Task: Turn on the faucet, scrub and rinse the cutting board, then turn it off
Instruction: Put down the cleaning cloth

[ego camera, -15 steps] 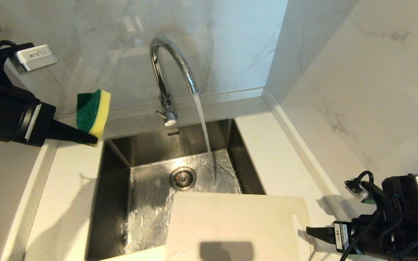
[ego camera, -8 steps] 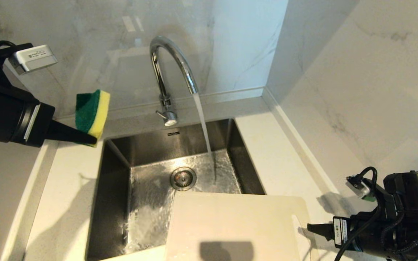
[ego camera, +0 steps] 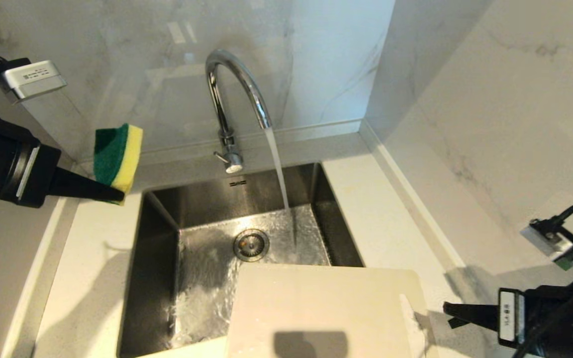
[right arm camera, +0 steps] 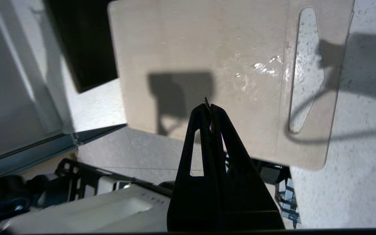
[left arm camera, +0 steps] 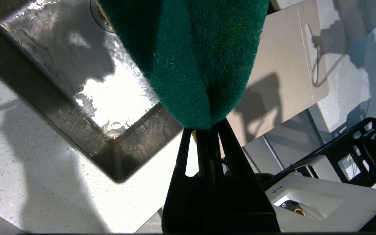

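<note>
Right gripper withdrawn rightward, just beside cutting board

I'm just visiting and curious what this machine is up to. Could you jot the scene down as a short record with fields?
faucet: running into the sink
cutting board: flat on the counter, its far edge over the sink, out of the stream
left gripper: shut on the sponge, left of the sink
right gripper: shut, empty, right of the board

Both arms are glossy black cylinders ending in tapered black fingers, white-labelled, with silver wrist cameras trailing black cables.
</note>
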Tool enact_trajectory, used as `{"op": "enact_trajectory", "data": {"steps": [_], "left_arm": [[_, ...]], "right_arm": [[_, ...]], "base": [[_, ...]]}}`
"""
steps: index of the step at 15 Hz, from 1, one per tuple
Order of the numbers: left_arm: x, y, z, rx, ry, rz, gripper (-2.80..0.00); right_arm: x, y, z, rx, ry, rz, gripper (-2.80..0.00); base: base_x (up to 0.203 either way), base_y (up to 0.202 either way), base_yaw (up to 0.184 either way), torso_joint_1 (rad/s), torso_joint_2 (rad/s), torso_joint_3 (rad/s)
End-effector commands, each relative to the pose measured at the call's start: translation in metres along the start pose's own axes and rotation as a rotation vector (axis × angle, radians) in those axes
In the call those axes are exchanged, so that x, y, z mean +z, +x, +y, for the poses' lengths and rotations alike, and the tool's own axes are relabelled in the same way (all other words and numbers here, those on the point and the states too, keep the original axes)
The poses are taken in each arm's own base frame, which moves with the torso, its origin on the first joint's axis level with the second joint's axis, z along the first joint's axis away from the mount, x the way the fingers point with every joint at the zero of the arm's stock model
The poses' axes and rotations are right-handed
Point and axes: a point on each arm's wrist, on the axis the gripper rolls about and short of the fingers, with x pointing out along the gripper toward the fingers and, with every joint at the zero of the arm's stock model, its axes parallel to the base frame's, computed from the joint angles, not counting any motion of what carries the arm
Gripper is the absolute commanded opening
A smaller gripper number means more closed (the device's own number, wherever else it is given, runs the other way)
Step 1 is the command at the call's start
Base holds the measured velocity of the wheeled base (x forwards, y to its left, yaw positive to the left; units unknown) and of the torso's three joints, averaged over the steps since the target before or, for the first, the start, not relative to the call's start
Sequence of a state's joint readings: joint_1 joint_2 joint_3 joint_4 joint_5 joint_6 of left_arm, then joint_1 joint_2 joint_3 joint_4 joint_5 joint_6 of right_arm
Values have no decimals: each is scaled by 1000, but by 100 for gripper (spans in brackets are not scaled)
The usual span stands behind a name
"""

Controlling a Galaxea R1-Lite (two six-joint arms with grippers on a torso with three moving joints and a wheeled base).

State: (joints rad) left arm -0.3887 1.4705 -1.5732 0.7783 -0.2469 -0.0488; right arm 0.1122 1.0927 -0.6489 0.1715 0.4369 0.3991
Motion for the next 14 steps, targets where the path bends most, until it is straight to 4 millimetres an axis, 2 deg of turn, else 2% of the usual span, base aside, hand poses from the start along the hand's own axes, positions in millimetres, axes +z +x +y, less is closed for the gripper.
{"op": "enact_trajectory", "data": {"steps": [1, 4, 6, 10, 14], "left_arm": [[-1, -5, -2, -3, 6, -11, -280], [-2, -10, -6, -14, 18, -22, -280], [-4, -14, -7, -17, 18, -26, -280], [-7, -20, -8, -14, 19, -33, -280], [-3, -27, -11, -21, 32, -64, -280]], "right_arm": [[-15, -72, 31, 38, -36, -78, -280], [-45, -148, 55, 42, -49, -123, -280], [-65, -181, 63, 9, -46, -143, -280], [-88, -227, 74, -24, -2, -300, -280], [-110, -250, 73, -81, -6, -431, -280]], "base": [[0, 0, 0, 0, 0, 0], [0, 0, 0, 0, 0, 0], [0, 0, 0, 0, 0, 0], [0, 0, 0, 0, 0, 0], [0, 0, 0, 0, 0, 0]]}}
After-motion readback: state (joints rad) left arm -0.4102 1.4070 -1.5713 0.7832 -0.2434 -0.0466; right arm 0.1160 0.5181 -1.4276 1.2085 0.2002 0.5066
